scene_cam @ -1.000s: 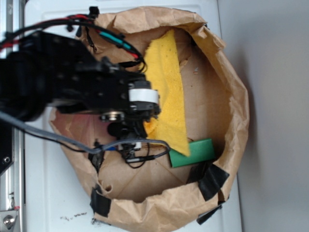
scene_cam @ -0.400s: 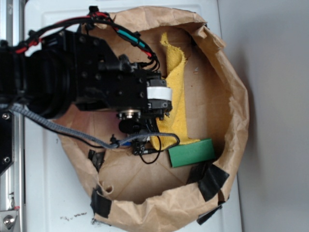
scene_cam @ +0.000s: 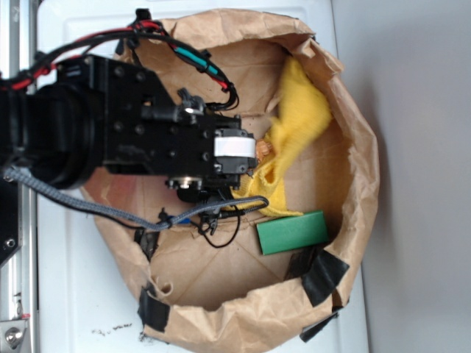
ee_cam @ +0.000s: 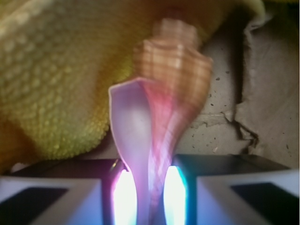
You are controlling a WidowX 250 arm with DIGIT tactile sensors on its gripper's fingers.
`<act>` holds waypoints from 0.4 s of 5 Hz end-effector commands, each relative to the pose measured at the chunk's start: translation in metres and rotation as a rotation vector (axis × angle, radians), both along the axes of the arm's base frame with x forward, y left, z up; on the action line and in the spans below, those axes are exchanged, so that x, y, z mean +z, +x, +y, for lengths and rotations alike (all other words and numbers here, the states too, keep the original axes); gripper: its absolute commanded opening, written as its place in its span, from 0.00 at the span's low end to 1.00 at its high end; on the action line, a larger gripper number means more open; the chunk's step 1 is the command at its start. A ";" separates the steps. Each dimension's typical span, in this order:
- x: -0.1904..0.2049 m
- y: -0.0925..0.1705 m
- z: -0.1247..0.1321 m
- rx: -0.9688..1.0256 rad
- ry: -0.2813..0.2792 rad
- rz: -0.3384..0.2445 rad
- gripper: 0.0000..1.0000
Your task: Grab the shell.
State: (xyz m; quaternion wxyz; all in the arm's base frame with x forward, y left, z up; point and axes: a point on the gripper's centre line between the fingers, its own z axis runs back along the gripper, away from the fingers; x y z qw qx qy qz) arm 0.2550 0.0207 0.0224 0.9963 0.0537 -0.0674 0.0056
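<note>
The shell (ee_cam: 159,93), orange-tan with a cream inner lip, fills the middle of the wrist view, its narrow end between my two fingertips. My gripper (ee_cam: 144,187) is shut on that narrow end. In the exterior view my gripper (scene_cam: 256,160) points right inside the paper bag, against the bunched yellow cloth (scene_cam: 298,125). Only a small orange-tan bit of the shell (scene_cam: 263,150) shows there, by the cloth's edge. The cloth (ee_cam: 56,70) lies close behind and left of the shell.
The brown paper bag (scene_cam: 362,169) has tall crumpled walls all round, patched with black tape (scene_cam: 324,276). A green block (scene_cam: 292,232) lies on the bag's floor, below and right of the gripper. Cables (scene_cam: 213,224) hang under the wrist.
The arm has shifted only slightly inside the bag. The yellow cloth, flat and spread a second ago, is now bunched up toward the bag's upper right wall.
</note>
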 end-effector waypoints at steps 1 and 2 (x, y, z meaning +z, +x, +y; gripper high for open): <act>0.021 0.001 -0.005 -0.019 -0.023 -0.069 0.00; 0.061 -0.012 0.000 0.001 -0.089 -0.110 0.00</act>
